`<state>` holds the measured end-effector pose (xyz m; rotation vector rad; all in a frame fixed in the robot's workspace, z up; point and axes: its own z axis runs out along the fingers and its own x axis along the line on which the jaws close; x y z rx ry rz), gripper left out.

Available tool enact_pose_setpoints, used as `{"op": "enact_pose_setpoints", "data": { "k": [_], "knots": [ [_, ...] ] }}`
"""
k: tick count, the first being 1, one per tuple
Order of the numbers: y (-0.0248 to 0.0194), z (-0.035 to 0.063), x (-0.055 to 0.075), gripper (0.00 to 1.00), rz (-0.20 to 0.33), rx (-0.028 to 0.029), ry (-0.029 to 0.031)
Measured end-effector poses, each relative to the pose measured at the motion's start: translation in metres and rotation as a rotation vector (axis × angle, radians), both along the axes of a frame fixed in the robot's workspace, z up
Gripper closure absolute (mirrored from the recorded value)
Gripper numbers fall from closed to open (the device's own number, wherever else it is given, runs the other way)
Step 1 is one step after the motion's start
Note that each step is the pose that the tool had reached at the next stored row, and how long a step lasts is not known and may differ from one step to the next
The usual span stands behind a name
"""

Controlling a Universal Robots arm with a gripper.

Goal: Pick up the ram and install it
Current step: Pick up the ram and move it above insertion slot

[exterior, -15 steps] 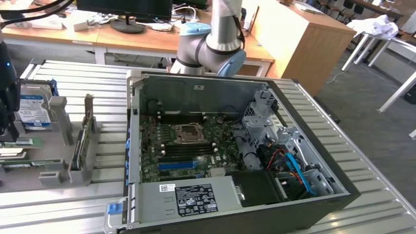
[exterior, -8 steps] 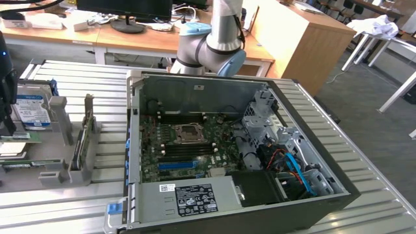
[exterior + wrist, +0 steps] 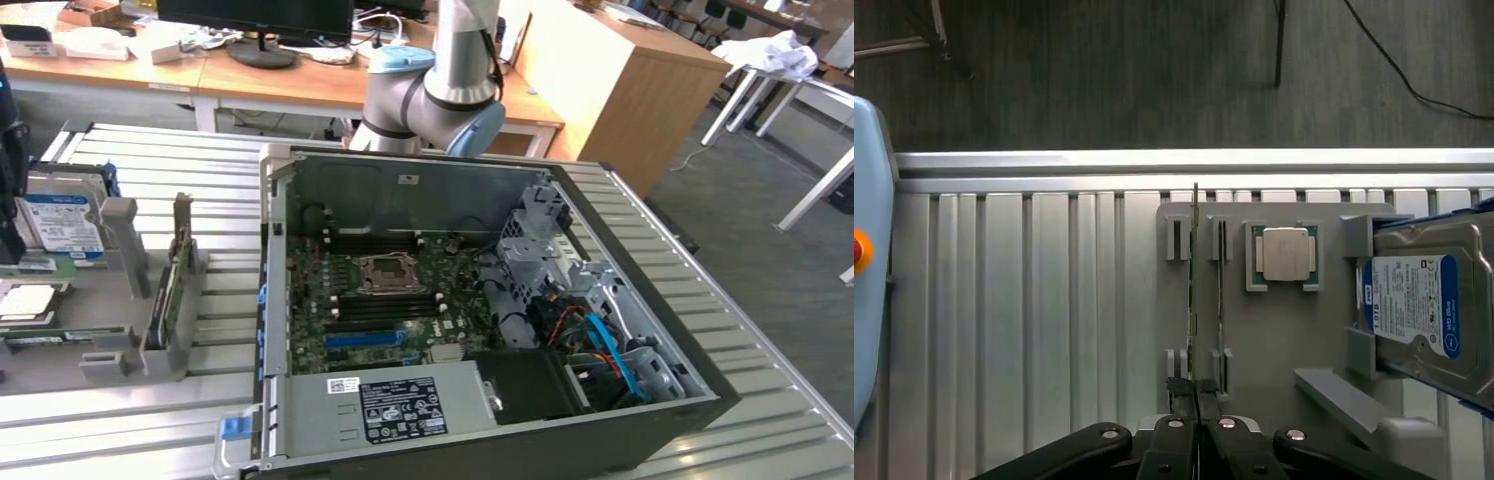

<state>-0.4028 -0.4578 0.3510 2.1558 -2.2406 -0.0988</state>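
**A:** One slatted metal counter (image 3: 160,150) carries everything: the open computer case (image 3: 374,205), then the grey holder (image 3: 1274,340) with the hard drive (image 3: 1419,305) propped in it. Where's the ram?

**B:** The ram (image 3: 1195,270) is held on edge above the holder's slots, outside the case, just beside a second stick (image 3: 1221,270). The wrist view catches it edge-on, so it reads as a long, thin dark line.

**A:** And the gripper?

**B:** The gripper (image 3: 1197,392) is clenched, its fingers pressed together and lined up with one end of the ram. It is holding the ram. The ram's flat faces are hidden, and the hard drive is cut off at the frame's edge.
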Motion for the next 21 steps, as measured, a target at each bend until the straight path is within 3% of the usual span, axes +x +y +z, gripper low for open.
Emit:
{"op": "enact_pose_setpoints", "data": {
  "k": [21],
  "knots": [
    [0.0, 0.0487, 0.002, 0.88, 0.0, 0.0, 0.0075]
  ]
}}
